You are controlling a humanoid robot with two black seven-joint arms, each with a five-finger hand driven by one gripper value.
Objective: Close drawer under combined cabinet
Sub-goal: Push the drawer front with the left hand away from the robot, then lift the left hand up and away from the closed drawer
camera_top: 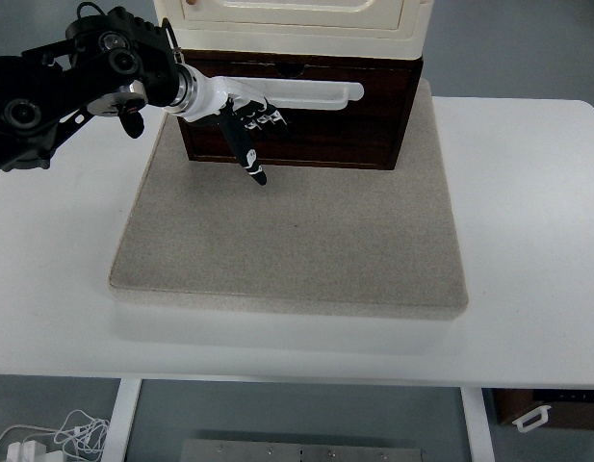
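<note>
Right now my left hand [248,115] sits at about eleven o'clock in the view, pressed flat against the dark wooden drawer [306,120]. The fingers point down and to the right, toward four or five o'clock, the thumb hangs down toward six, and I hold nothing. The drawer lies at twelve o'clock, directly under the cream cabinet [297,24], and from this steep angle I cannot tell whether it sits flush or stands a little proud. Both rest on the grey mat [287,241], which covers the middle of the white table [528,241].

I judge this to be the closing push. To do it well I should keep the fingers flat and spread wide, and press straight toward twelve o'clock, so the drawer runs true and does not skew. I should push gently, since the whole cabinet could slide on the mat.
</note>
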